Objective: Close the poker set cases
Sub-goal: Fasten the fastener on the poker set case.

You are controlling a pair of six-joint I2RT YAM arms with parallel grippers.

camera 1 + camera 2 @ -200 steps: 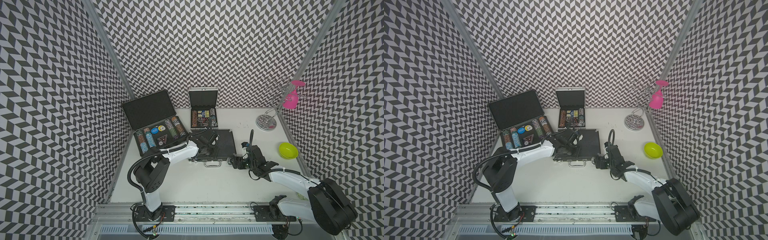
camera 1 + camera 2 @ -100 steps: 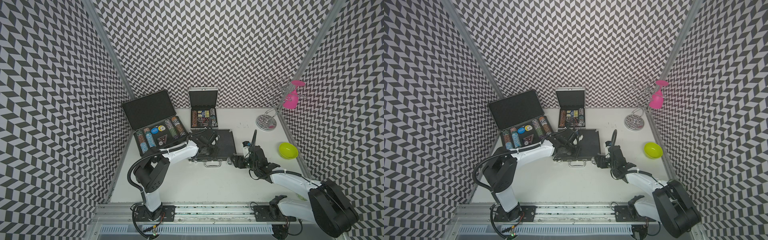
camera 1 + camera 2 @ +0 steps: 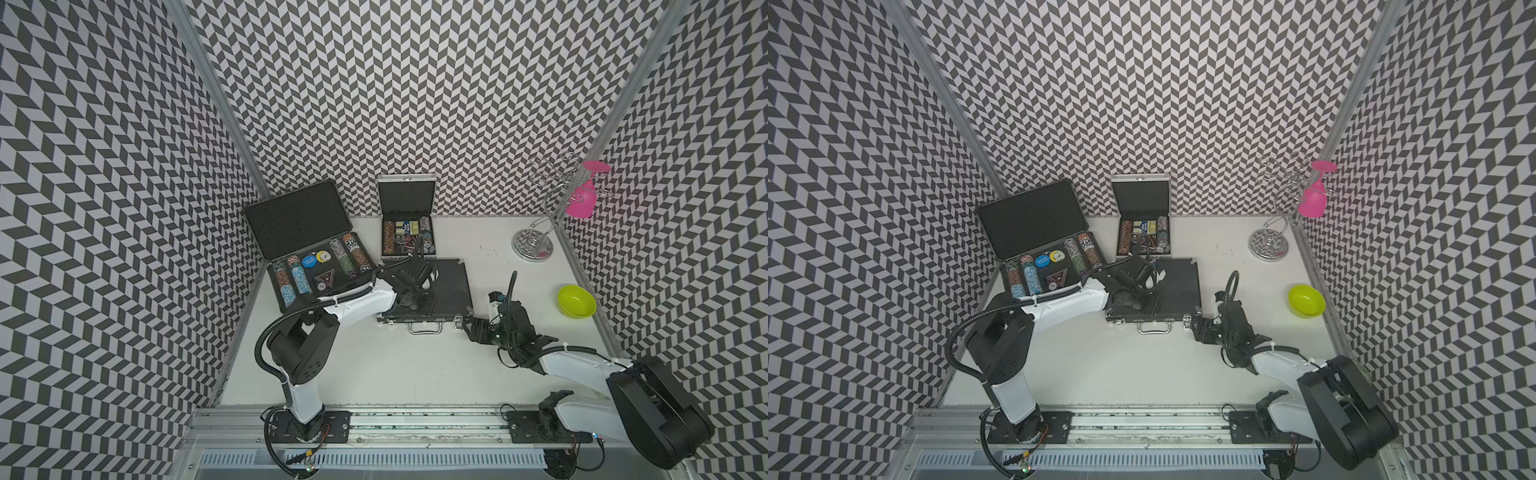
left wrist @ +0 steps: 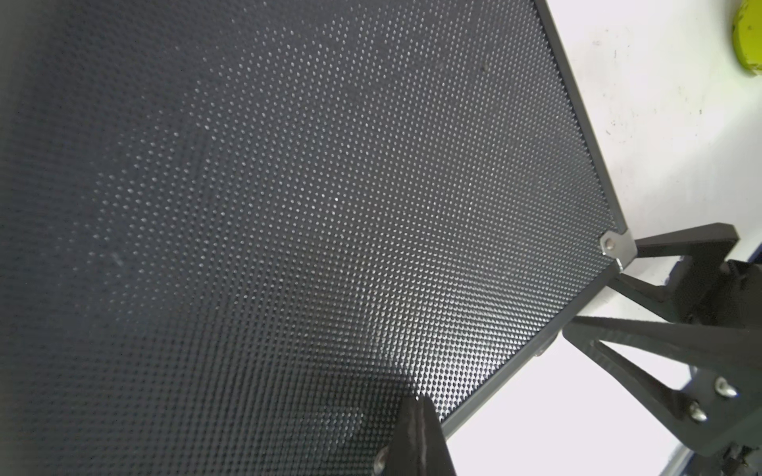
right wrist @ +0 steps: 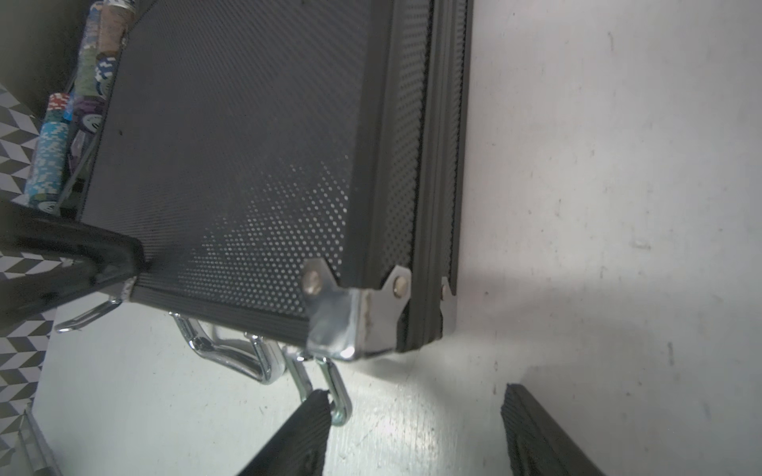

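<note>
I see the medium black case point(image 3: 451, 286) lying flat in the middle of the white table point(image 3: 415, 374), its lid down and its chrome handle point(image 3: 424, 328) turned towards the robot's base. The left gripper point(image 3: 415, 296) is over the left part of this lid; in its wrist view the closed tip point(image 4: 416, 406) rests on the dotted black surface, with nothing between the jaws. The right gripper point(image 3: 468, 328) is low over the table at the near right corner of the same case. In its wrist view the jaws stand well apart and hold nothing, and the silver corner fitting point(image 5: 350, 325) is just ahead of them. One finger point(image 5: 305, 432) is just beside a chrome latch point(image 5: 336, 391) that hangs loose from the front edge, and I cannot tell if they touch. The large black case point(image 3: 297, 218) is at the back left, just beside the medium one; its lid stands up and the rows of chips point(image 3: 297, 278) lie uncovered. The small silver case point(image 3: 407, 197) is at the back wall, just behind the medium one, and its lid is also up. To the right I see a green bowl point(image 3: 577, 301) near the table edge, and behind it a wire rack point(image 3: 533, 245) with a pink glass point(image 3: 582, 199) hanging upside down on it
</note>
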